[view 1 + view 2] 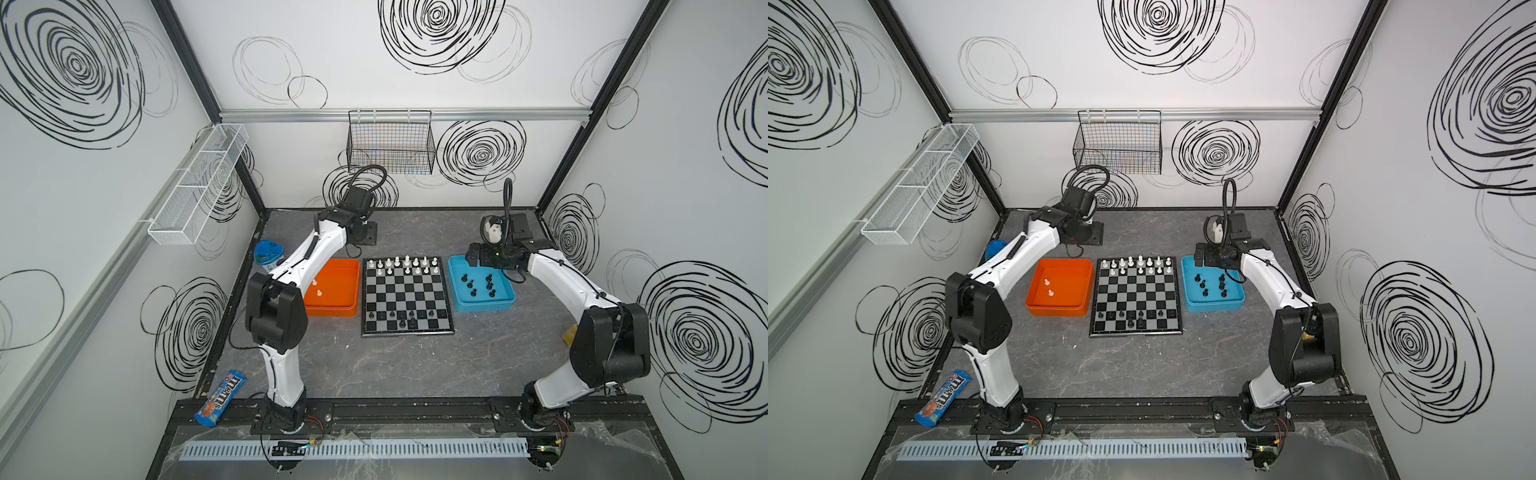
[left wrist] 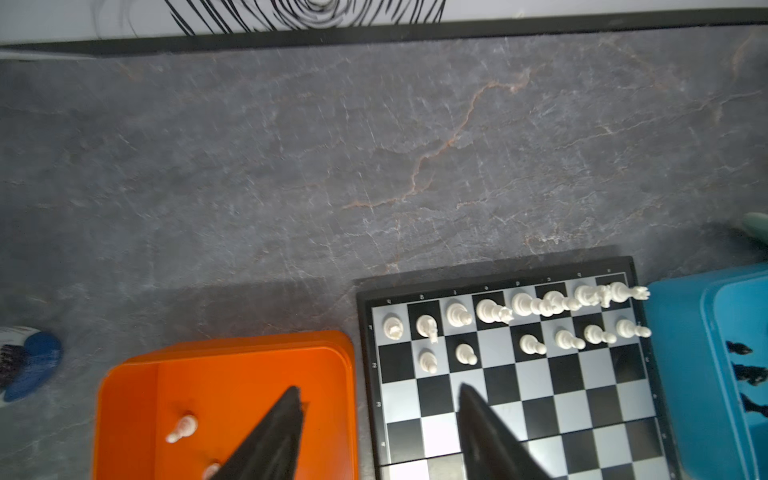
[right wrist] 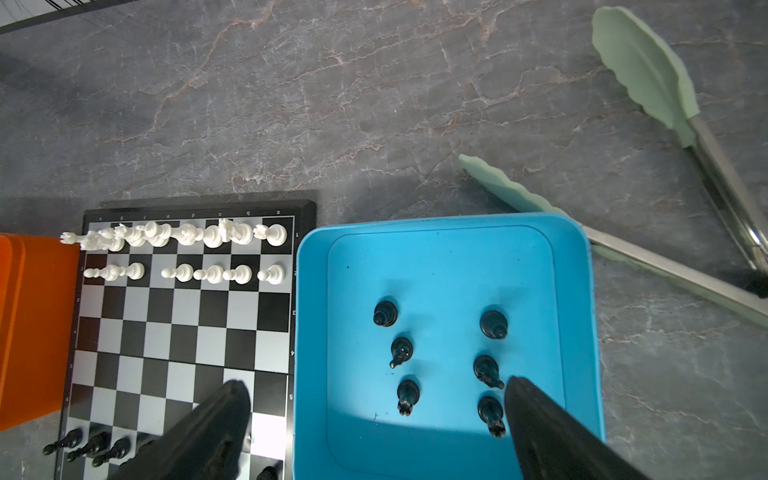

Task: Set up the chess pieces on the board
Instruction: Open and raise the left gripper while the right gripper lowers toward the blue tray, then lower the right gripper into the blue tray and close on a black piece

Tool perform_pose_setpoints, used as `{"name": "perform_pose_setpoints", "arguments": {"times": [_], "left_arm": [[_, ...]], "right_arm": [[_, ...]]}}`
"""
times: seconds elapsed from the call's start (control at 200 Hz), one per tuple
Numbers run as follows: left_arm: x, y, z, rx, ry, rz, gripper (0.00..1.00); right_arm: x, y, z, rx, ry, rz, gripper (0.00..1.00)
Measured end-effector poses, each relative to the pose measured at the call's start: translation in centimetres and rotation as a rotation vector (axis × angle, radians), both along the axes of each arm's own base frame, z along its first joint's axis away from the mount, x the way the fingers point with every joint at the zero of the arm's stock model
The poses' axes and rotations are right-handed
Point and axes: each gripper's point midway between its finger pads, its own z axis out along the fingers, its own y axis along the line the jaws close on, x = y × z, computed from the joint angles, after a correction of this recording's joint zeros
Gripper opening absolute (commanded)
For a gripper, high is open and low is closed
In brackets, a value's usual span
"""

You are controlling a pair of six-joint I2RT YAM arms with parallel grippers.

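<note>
1. L claw (image 2: 379, 388) spread, empty, above orange plastic tray's (image 2: 249, 374) right rim; R claw (image 3: 374, 380) likewise, by blue plastic tray (image 3: 440, 220).
2. Checkered black-grey board (image 1: 406, 291) between; white plastic chessmen (image 1: 406, 262) far rows, two short.
3. Next prob.: L takes white pawn (image 2: 183, 428) from tray.

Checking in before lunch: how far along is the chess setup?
Done: white's back row stands full on the board, six pawns before it. In hand: nothing; left gripper and right gripper are open. Remaining: two white pawns in the orange tray, six black pieces in the blue tray.
</note>
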Motion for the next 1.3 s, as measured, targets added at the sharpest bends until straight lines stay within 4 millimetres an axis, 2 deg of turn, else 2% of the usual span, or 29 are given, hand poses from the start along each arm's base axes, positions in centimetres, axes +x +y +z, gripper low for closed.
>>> {"name": "perform_pose_setpoints", "arguments": {"times": [0.06,0.125,0.25,0.355,0.445,0.745,0.906,1.001,1.296], "left_arm": [[0.0,1.5,0.7,-0.017,-0.022,0.023,0.92],[0.0,3.3,1.0,-0.036,-0.04,0.05,1.0],[-0.5,6.3,-0.4,-0.055,-0.036,0.099,0.97],[-1.1,7.2,-2.0,-0.066,-0.007,0.112,0.97],[-1.4,7.2,-2.6,-0.084,0.011,0.105,0.97],[-0.6,6.1,-2.2,-0.15,-0.022,0.068,0.97],[-0.9,5.6,-2.5,-0.152,-0.013,0.058,0.97],[-0.9,5.5,-2.5,-0.147,-0.014,0.058,0.97],[-0.9,5.5,-2.5,-0.146,-0.013,0.059,0.97]], "right_arm": [[-0.3,-0.2,-0.3,0.0,0.011,-0.006,0.98],[-0.7,-0.5,-1.0,-0.007,0.03,-0.015,0.96],[-1.7,-0.9,-2.5,-0.027,0.077,-0.026,0.94],[-2.7,-1.5,-3.9,-0.046,0.113,-0.038,0.93],[-3.2,-2.1,-5.0,-0.062,0.144,-0.052,0.91],[-2.6,-3.8,-7.5,-0.096,0.193,-0.096,0.81],[-1.2,-4.4,-8.3,-0.103,0.206,-0.114,0.63],[-0.3,-4.8,-8.4,-0.11,0.199,-0.123,0.57],[1.3,-5.6,-9.6,-0.121,0.198,-0.151,0.47]]}}
